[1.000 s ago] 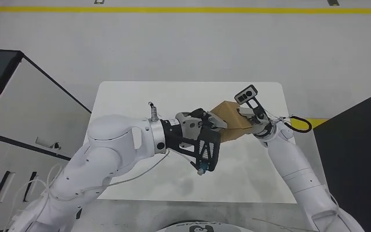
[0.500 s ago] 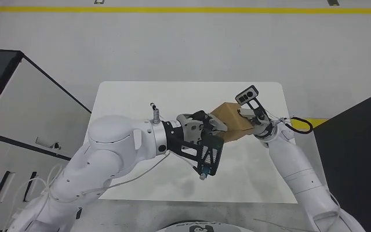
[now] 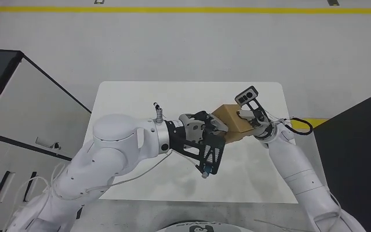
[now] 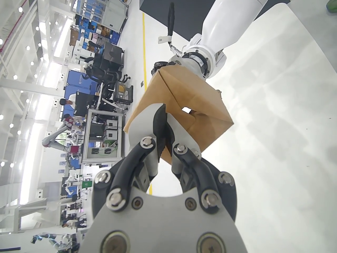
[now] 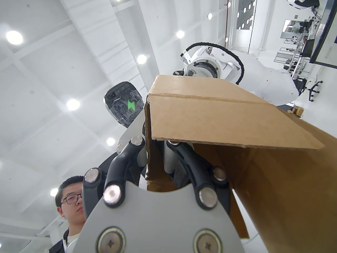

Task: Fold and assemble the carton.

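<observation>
A brown carton (image 3: 231,118) hangs above the white table (image 3: 139,98), held between both arms. My left gripper (image 3: 213,123) is shut on the carton's near bottom edge; in the left wrist view its fingers (image 4: 163,118) pinch the cardboard (image 4: 189,93) beside a small gap where the bottom flaps meet. On the opposite end, my right gripper (image 3: 250,123) is shut on the carton. The right wrist view shows its fingers (image 5: 155,150) straddling a thin side wall under a folded flap (image 5: 223,114). The carton is tilted, one corner pointing down.
A grey cabinet with black trim (image 3: 23,75) stands off the table's left edge and a dark surface (image 3: 348,130) lies off its right. Bare table (image 3: 243,168) stretches under and around the carton. A yellow floor line (image 3: 185,9) runs behind.
My left gripper and its wrist have edged slightly to the right, and the carton has turned a little between the two grippers. Both grips stay as they were.
</observation>
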Available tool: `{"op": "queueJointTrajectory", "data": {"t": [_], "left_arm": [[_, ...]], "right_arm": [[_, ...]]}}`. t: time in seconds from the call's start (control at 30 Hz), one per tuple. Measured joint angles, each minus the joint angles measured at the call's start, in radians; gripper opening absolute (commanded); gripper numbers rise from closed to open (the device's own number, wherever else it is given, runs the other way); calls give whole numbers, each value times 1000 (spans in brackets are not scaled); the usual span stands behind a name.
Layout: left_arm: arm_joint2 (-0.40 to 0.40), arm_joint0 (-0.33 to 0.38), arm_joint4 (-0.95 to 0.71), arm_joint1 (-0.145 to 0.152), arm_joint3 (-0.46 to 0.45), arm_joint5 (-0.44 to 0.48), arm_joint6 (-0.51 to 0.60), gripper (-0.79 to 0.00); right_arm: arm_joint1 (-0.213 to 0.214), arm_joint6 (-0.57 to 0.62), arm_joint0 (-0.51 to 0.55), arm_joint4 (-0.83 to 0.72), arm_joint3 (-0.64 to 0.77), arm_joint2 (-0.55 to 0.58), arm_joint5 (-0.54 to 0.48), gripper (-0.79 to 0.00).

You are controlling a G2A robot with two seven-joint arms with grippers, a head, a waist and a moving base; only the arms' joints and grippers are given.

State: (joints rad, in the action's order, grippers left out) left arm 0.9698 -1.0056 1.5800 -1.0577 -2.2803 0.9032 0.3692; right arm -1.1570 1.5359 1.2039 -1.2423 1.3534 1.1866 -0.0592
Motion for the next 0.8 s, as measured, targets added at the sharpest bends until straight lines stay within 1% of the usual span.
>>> {"op": "queueJointTrajectory", "data": {"t": [0.57,0.8], "left_arm": [[-26,16,11,-6,16,-2,-1,-785],[-8,9,-5,-6,11,-22,-1,-785]], "right_arm": [[7,0,-6,-2,2,-12,-7,-785],[9,0,-9,-5,-6,-16,-10,-785]]}}
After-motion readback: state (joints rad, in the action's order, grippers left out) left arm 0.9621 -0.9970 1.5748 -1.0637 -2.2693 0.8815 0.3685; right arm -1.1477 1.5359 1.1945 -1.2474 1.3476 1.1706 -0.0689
